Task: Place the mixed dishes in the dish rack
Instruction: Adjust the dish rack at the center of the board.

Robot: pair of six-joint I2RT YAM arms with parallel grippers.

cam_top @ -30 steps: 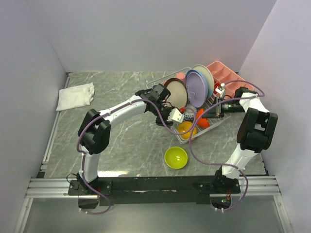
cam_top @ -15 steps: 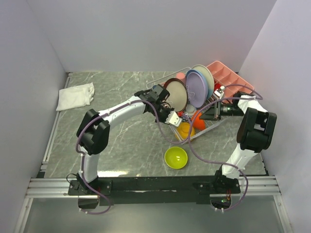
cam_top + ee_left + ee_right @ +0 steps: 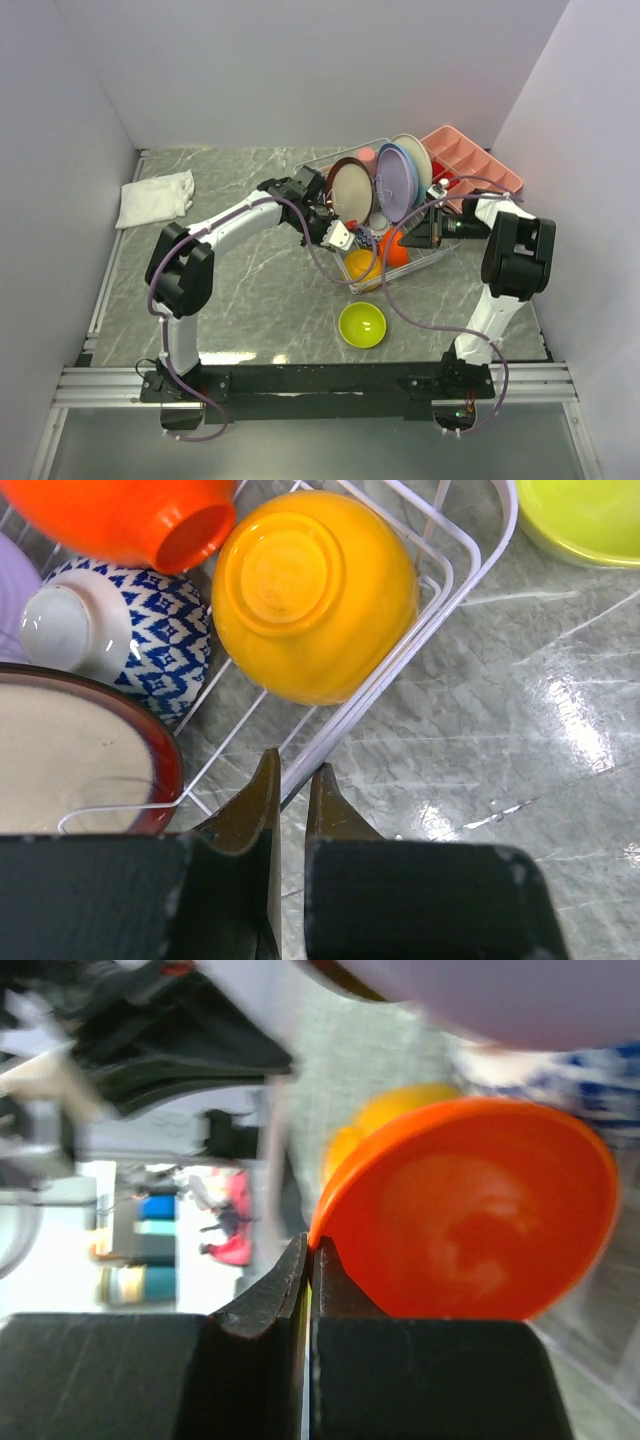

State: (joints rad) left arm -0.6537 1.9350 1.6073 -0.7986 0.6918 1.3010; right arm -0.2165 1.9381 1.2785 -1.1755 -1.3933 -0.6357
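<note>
Presently, left gripper (image 3: 292,780) pinches rim of white wire dish rack (image 3: 395,670), right gripper (image 3: 308,1250) clamps edge of glossy red-orange bowl (image 3: 470,1210) inside it, apparently seating it; next: release, fetch lime bowl (image 3: 362,324) at rack's six o'clock.

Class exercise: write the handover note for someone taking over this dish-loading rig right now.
Left gripper: shut on the dish rack, at its near wire edge.
Right gripper: shut on the rim of the orange bowl, inside the rack.
Done: plates, yellow bowl and patterned cup are in the rack.
To do: lime bowl, on the table beside the rack.
</note>
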